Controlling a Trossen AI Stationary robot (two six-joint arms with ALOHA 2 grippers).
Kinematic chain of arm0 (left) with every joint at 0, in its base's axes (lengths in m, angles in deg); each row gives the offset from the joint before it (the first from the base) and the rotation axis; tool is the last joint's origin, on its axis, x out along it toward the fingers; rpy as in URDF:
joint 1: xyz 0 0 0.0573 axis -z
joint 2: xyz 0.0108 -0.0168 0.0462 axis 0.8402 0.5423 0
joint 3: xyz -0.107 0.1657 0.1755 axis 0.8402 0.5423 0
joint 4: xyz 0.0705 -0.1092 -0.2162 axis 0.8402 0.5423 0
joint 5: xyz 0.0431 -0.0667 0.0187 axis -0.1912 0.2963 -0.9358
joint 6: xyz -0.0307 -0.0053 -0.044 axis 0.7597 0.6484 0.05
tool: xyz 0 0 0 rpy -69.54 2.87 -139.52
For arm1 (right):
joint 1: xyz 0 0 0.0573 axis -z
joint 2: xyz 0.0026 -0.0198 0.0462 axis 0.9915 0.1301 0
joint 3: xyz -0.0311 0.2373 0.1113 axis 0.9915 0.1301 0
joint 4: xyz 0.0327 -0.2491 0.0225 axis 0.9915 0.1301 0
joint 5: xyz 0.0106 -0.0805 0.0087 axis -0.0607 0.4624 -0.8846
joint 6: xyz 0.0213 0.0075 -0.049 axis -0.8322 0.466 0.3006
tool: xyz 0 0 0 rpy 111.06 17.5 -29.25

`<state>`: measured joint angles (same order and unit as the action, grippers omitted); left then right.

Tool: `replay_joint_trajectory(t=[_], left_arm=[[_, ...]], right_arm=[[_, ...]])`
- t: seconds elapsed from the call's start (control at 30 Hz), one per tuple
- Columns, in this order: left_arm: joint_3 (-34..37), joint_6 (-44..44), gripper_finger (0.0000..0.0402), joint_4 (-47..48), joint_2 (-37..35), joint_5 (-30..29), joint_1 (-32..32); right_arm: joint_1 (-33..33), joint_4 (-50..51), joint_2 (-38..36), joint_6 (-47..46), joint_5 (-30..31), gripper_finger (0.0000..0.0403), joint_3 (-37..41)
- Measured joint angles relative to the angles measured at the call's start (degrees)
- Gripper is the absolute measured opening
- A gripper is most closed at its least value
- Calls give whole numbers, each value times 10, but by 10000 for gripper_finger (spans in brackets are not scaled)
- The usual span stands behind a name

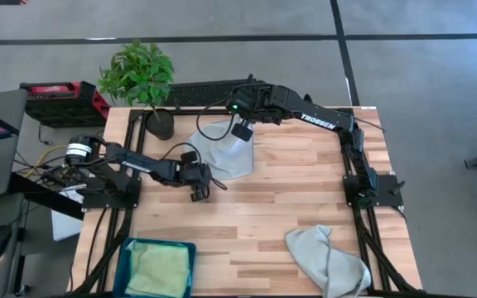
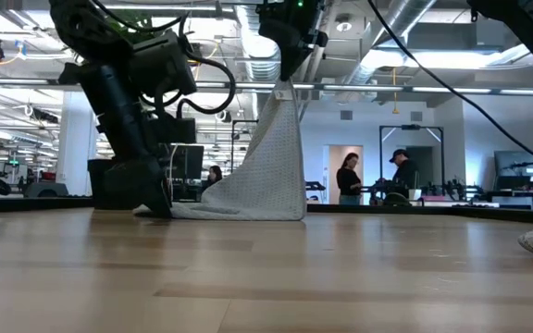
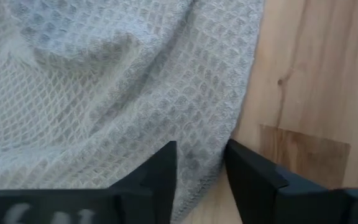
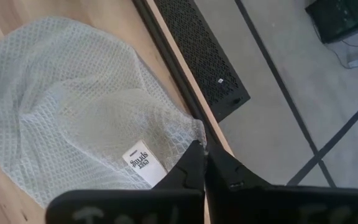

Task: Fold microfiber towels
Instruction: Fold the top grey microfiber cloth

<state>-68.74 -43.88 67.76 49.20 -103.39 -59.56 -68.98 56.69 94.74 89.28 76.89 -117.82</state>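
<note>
Right wrist view gives you the only cloth label: a small white tag [image 4: 143,163] with dark print too small to read clearly. "TROSSEN" runs along the right arm [image 1: 317,121]. Your right gripper [image 4: 204,163] is clamped on a corner of the pale grey waffle-weave towel [image 1: 226,149], lifting it into a tent at the table's far middle. Your left gripper [image 3: 201,171] has its jaws parted around that towel's lower edge. Second grey towel [image 1: 325,258] lies crumpled at the near right; green towel [image 1: 160,266] sits in the teal bin [image 1: 127,252]. Wood-plank table [image 1: 272,207], potted plant [image 1: 139,79], three people [image 2: 373,176] in the office behind.
</note>
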Motion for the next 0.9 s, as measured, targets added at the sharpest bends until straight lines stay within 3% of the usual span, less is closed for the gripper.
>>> replay_joint_trajectory(t=[0.27, 0.63, 0.9], left_arm=[[-1, -18, 10, 6, 1, 16, 0], [-53, 0, 2, 161, -67, 51, 15], [-68, 44, 1, 186, -154, 86, 16]], right_arm=[[1, 6, -6, 3, 2, 14, 1], [46, 48, -47, -61, 5, 10, 0], [70, 91, -49, -92, 5, 10, 3]])
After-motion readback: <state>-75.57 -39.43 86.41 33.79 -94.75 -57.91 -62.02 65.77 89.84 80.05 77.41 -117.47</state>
